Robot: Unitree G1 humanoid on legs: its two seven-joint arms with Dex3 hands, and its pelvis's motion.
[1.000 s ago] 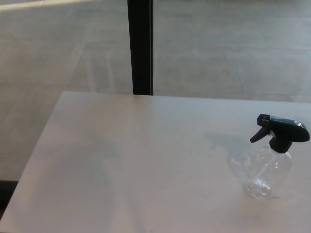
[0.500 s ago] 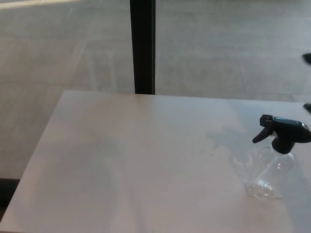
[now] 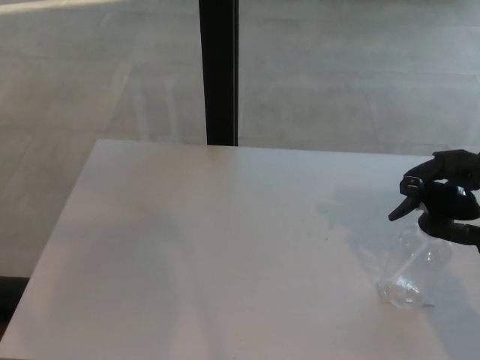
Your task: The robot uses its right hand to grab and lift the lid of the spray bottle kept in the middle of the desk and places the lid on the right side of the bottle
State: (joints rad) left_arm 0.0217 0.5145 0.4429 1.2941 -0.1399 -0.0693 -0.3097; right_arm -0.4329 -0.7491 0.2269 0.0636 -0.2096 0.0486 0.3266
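One hand in frame: the right hand point(image 3: 457, 171) enters from the right picture edge, level with the top of the spray bottle point(image 3: 418, 259). Only part of it shows, the rest is cut off by the edge. Black fingers point(image 3: 442, 161) curl over the top of the lid point(image 3: 431, 204), and another black part point(image 3: 469, 234) sits below the lid at the bottle's right shoulder. Hand looks wrapped around the lid, but black on black, so I can't tell if it's actually clamped or just touching. Lid sits on the bottle neck, trigger pointing left. Bottle is clear, standing on the white desk point(image 3: 225, 247) near the desk's right side. Dark vertical post point(image 3: 218, 71) stands behind the desk, well left of the bottle.
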